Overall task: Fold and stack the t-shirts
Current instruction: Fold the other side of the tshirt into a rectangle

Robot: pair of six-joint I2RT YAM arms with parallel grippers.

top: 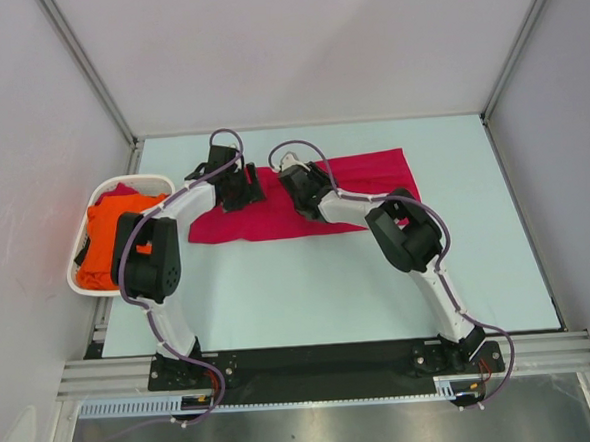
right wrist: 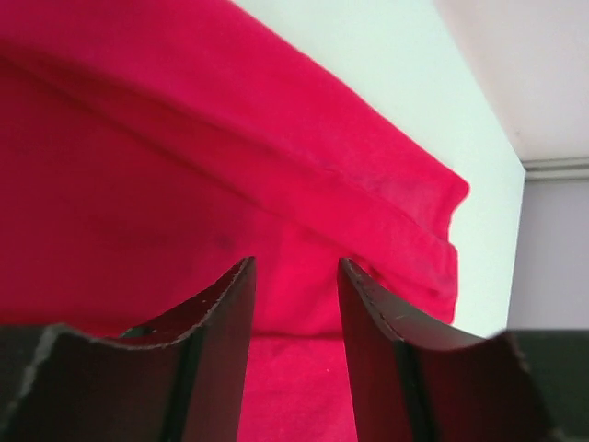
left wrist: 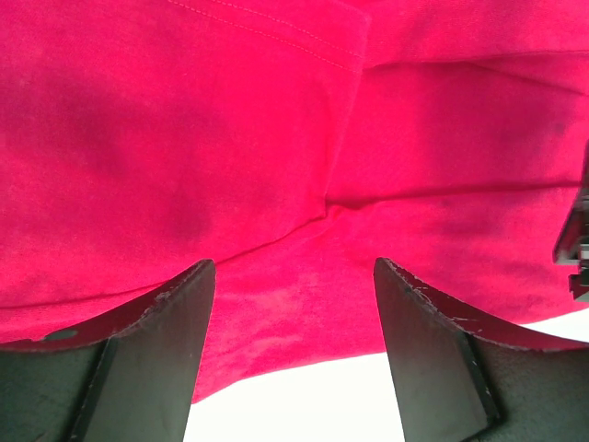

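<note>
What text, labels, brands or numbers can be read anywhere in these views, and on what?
No readable text in any view.
On the crimson t-shirt: none, plain cloth, no print or tag showing.
On the orange t-shirt: none, plain.
On the white basket: no label visible.
On the left arm, right arm and aluminium rail: nothing legible; any marking is too small to tell.

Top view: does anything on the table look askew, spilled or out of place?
Nothing damaged or spilled. The crimson cloth t-shirt lies half-folded and uneven, its left end slanting to a point. The bright orange cloth t-shirt sits crumpled in the white oval plastic basket, not yet folded.
</note>
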